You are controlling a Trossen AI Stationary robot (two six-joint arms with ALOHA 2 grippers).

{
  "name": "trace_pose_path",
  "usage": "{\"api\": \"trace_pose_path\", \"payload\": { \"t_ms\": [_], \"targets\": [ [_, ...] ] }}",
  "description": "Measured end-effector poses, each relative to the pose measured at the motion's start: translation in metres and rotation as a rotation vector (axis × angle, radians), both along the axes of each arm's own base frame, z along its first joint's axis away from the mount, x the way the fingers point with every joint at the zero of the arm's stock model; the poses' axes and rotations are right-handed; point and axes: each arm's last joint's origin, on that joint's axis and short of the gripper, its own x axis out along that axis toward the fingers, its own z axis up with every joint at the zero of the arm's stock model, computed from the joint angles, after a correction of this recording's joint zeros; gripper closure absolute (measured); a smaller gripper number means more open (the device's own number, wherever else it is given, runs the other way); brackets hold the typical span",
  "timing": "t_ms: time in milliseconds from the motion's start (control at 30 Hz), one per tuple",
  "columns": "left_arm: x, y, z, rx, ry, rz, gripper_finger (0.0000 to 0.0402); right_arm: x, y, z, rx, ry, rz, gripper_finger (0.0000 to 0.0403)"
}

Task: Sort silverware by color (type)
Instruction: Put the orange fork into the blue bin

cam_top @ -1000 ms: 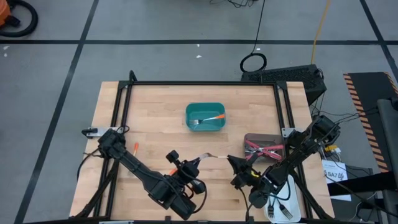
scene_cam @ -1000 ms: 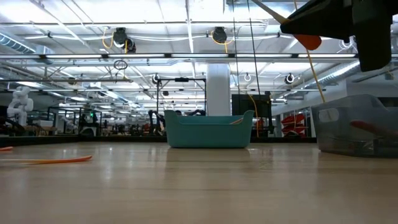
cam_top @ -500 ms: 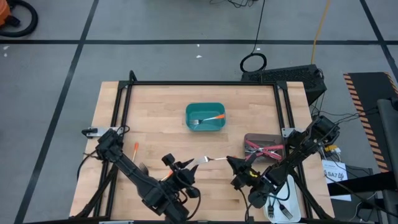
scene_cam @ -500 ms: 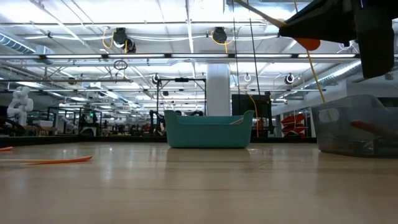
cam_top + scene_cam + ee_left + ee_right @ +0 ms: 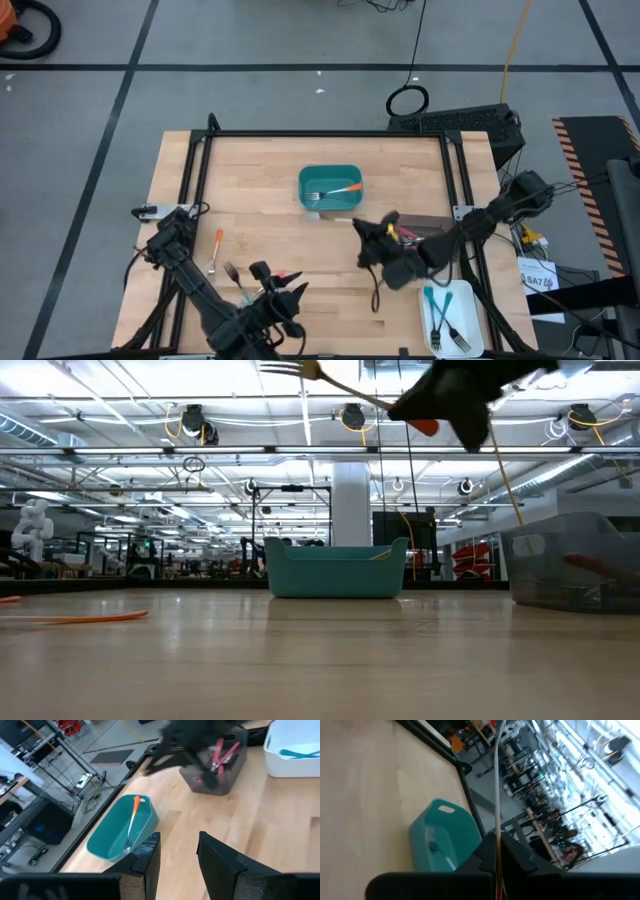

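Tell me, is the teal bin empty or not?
Not empty. The teal bin holds one orange-handled fork, lying inside it in the high and left wrist views.

We count three containers: one teal bin [image 5: 330, 172] at upper centre of the high view, one dark bin [image 5: 210, 782] right of centre, and one white tray [image 5: 470, 310] at lower right. The teal bin holds one orange-handled fork [image 5: 345, 188]. The white tray holds two teal-handled forks [image 5: 432, 303]. In the dark bin we make out at least three red handles [image 5: 219, 751]; an arm covers the rest, so we cannot give a total. On the bare table at lower left lie one orange fork [image 5: 216, 248] and, just beside it, one more fork [image 5: 231, 270] whose handle colour we cannot tell. One raised fork [image 5: 300, 368] is clamped in the right gripper [image 5: 362, 232].
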Motion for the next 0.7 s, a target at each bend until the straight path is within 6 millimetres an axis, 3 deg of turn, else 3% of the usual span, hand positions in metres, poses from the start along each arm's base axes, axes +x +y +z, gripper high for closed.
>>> {"api": "trace_pose_path", "payload": {
  "t_ms": [200,400,700],
  "targets": [
    [-0.011,-0.011,0.0,-0.002,0.002,-0.035,0.0273,0.015,-0.047,0.031,0.141,0.087,-0.034,0.04],
    [-0.015,-0.015,0.0,-0.019,-0.012,-0.038,0.0273,0.024,-0.096,0.058,0.44,0.227,-0.083,0.0401],
    [-0.014,-0.016,0.0,-0.078,-0.063,-0.004,0.0273,0.024,-0.157,0.078,0.719,0.338,-0.033,0.04]
  ]
}}
